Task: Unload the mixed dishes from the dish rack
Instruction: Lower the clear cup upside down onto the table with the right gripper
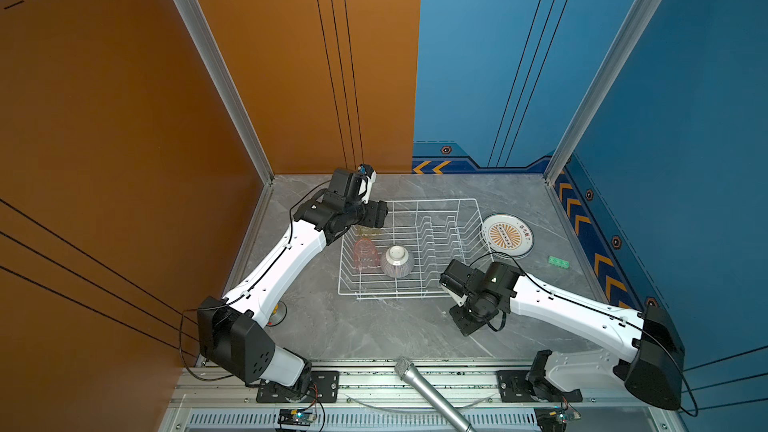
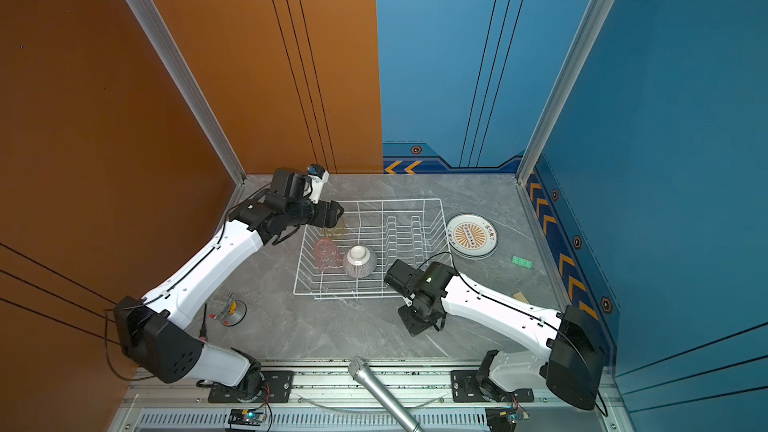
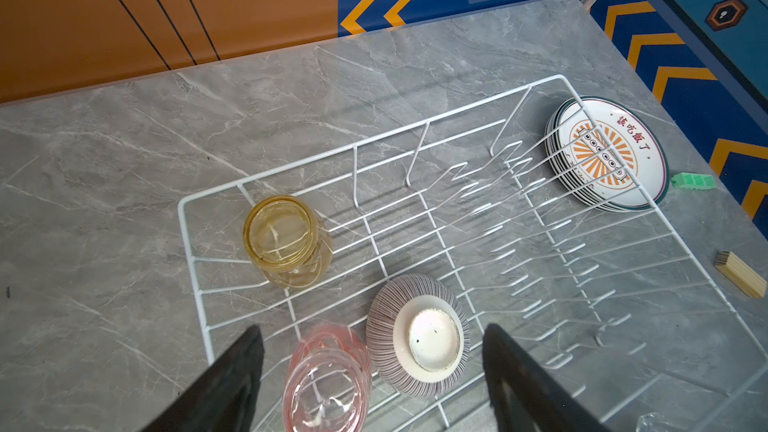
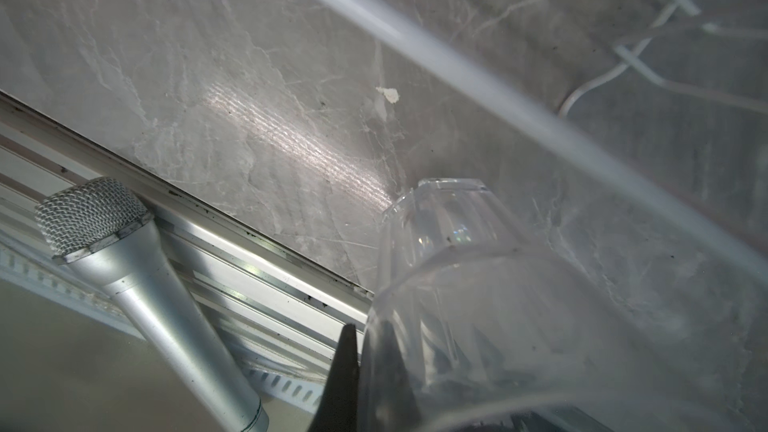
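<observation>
And the right gripper [image 4: 368,328] clamps the wall of the clear tumbler [image 4: 478,284], lower right of frame: rim pinch suits thin glass. The left gripper [image 3: 372,328], jaws wide apart, hangs over the pink tumbler [image 3: 328,376] in the dish rack [image 3: 355,146], likely next; plates [image 3: 615,160] stacked outside, upper right.

Dish rack [image 1: 432,200]: amber tumbler [image 3: 286,238], pink tumbler [image 3: 328,376], striped bowl [image 3: 417,334] clustered at left end; upright slot wires [image 3: 455,168], free gaps between, rightward.

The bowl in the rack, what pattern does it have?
Bowl: fine dark stripes on white, clearest in the left wrist view.
</observation>
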Tool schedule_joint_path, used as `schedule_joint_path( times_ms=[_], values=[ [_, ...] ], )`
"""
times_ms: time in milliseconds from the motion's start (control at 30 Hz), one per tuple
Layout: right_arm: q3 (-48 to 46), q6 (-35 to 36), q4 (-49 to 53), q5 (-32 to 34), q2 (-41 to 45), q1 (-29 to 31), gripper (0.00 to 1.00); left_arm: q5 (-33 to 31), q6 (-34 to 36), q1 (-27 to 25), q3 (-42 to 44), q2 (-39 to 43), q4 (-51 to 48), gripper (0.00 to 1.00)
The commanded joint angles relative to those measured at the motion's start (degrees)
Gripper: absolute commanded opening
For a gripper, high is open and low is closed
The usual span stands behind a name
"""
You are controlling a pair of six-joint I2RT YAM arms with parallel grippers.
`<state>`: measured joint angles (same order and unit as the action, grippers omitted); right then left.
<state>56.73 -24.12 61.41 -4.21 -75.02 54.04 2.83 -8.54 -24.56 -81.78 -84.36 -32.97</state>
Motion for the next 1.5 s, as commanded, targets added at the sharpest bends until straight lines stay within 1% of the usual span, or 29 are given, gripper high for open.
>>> schedule_joint_path(
  times_ms=[0,400,1167,1333,1467],
  values=[
    [-1.36,-1.02,-2.71,1.46,-0.82,-0.6,0.0,1.2,1.47,-0.57,0.74,-0.72,2.02,0.83],
    [-2.9,-0.51,-5.85,0.68,-3.05,-1.22,0.0,1.58,2.29,-1.24,0.33,-2.92,3.34,0.83],
    [-0.96,2.58,-6.02,1.08,-9.86,-2.02,0.0,0.6,3.0,-1.33,1.05,-3.53,3.79,0.85],
    [-0.41,3.09,-5.97,1.56,-10.1,-2.27,0.06,0.33,3.07,-1.36,1.61,-3.34,3.7,0.85],
    [0.03,3.29,-5.95,1.99,-9.88,-2.51,0.06,0.0,3.08,-1.33,1.71,-3.14,3.52,0.85]
  ],
)
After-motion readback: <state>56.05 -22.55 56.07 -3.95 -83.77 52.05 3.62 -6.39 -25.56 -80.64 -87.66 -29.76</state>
